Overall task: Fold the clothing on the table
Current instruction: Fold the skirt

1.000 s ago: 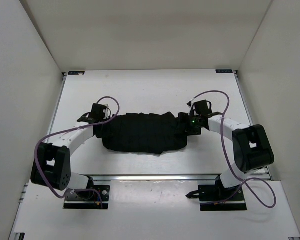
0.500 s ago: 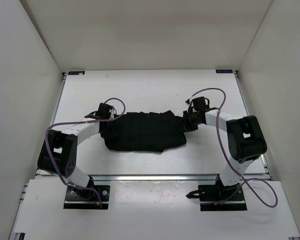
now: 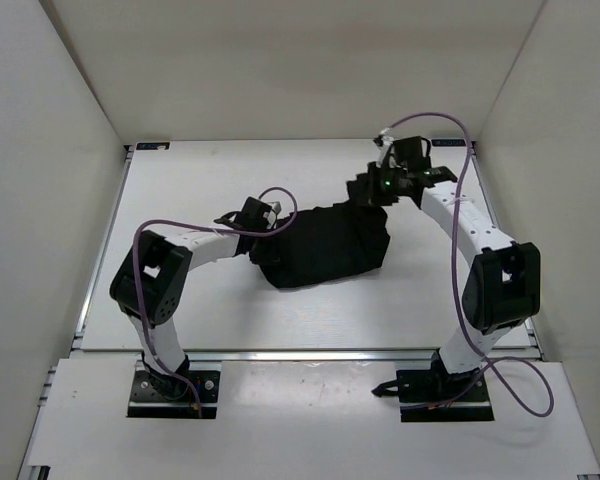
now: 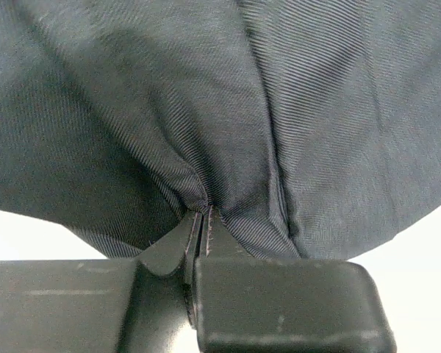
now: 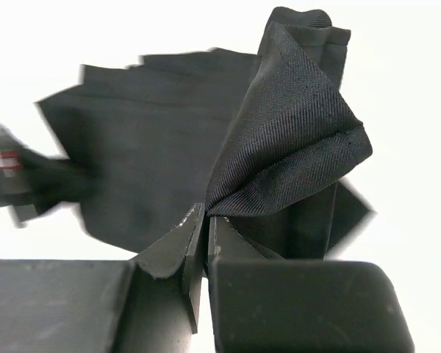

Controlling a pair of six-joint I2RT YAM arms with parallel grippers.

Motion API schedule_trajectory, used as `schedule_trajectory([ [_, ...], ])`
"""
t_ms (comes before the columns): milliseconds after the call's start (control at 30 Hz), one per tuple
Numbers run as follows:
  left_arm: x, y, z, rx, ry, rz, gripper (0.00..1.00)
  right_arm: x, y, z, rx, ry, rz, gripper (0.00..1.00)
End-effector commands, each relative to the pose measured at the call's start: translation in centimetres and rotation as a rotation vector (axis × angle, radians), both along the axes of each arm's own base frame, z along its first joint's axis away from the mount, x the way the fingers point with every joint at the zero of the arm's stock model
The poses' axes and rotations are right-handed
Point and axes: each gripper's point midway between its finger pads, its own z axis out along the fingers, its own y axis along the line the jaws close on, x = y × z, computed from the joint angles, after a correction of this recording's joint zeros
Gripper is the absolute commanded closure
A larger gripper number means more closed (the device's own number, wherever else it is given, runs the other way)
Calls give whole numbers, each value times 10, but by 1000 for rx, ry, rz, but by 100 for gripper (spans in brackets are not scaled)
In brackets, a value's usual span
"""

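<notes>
Left gripper (image 4: pixel 204 217) and right gripper (image 5: pixel 206 217) pinch black skirt (image 3: pixel 325 250) edges shut; thin bites may slip under tension.

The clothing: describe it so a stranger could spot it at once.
Find the white table between the two arms. Near its middle is the clothing, a bunched black ribbed fabric pinched at one end by the left hand and at the other by the right hand. Unlike the hard black hands, it is soft and creased.
</notes>
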Motion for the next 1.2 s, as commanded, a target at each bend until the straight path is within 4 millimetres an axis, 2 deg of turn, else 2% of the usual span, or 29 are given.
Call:
schedule_trajectory([
  [0, -20, -11, -25, -28, 121, -24, 100, -12, 55, 55, 90, -83, 132, 100],
  [100, -11, -23, -21, -101, 124, -21, 100, -32, 113, 59, 184, -65, 230, 100],
  [133, -10, -22, -24, -109, 139, -5, 100, -33, 122, 60, 201, -77, 238, 100],
  [233, -6, -31, -23, -162, 141, -2, 100, -49, 155, 42, 260, -6, 281, 100],
  [300, -5, -26, -26, -187, 165, 27, 100, -61, 174, 38, 306, 29, 322, 100],
  [367, -3, -26, -25, -224, 159, 30, 100, -63, 183, 27, 303, 40, 326, 100],
  [500, -9, -17, -31, -248, 196, 61, 100, -68, 203, 23, 362, 61, 355, 100],
  [567, -9, -15, -30, -271, 197, 71, 100, -68, 211, 9, 362, 85, 361, 100],
  [600, -8, -11, -29, -286, 201, 81, 100, -68, 216, 9, 363, 85, 374, 100],
  [767, -6, -2, -22, -311, 203, 104, 100, -59, 219, -23, 321, 156, 361, 97],
  [800, -7, -2, -16, -332, 198, 94, 99, -55, 217, -27, 311, 158, 353, 95],
  [833, -3, 4, -11, -340, 190, 114, 96, -52, 215, -28, 321, 172, 348, 89],
  [900, -3, 9, -2, -356, 179, 117, 91, -50, 216, -20, 376, 202, 355, 78],
  [933, -3, 14, 3, -362, 176, 130, 88, -51, 218, -13, 399, 199, 375, 69],
  [967, 3, 17, 14, -375, 147, 127, 80, -51, 215, -14, 397, 205, 372, 62],
  [1000, 3, 22, 19, -380, 143, 140, 77, -51, 216, -2, 399, 172, 387, 58],
  [1067, 8, 33, 33, -377, 92, 162, 73, -41, 199, 6, 368, 125, 349, 54],
  [1100, 6, 35, 38, -379, 84, 164, 71, -43, 193, 15, 370, 108, 339, 53],
  [1133, 10, 43, 47, -378, 57, 186, 65, -42, 181, 27, 384, 85, 317, 53],
  [1167, 14, 50, 58, -384, 26, 199, 56, -33, 167, 34, 387, 56, 286, 53],
])
